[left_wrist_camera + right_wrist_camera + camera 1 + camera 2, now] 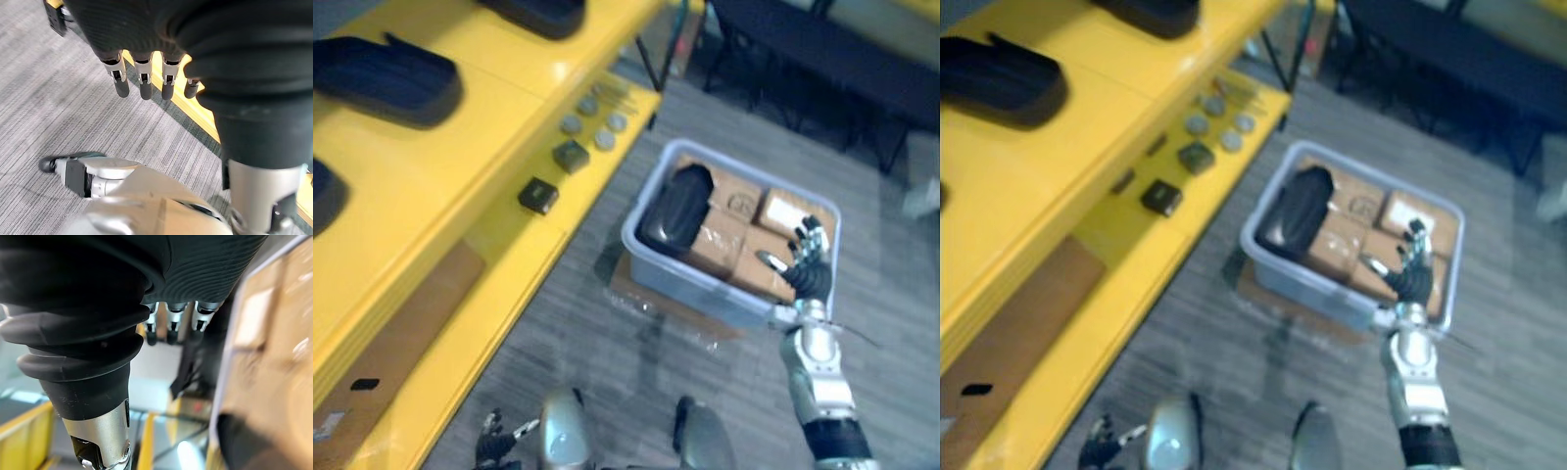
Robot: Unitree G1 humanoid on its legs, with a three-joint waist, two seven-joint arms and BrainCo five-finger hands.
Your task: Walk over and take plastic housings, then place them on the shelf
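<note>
A black plastic housing (674, 210) lies in the left end of a grey bin (658, 264) on the floor, on top of brown boxes (736, 235). My right hand (808, 262) is raised over the bin's right near corner, fingers spread and straight, holding nothing; its fingers (171, 327) also show past the wrist cover. My left hand (499, 441) hangs low by the yellow shelf's front edge, fingers (145, 84) relaxed and empty. More black housings (386, 76) rest on the yellow shelf (499, 88) at the left.
On the shelf's lower level lie two small dark blocks (539, 195) and several grey discs (589, 124). A dark table (822, 59) with thin legs stands behind the bin. Grey carpet (607, 352) lies between shelf and bin.
</note>
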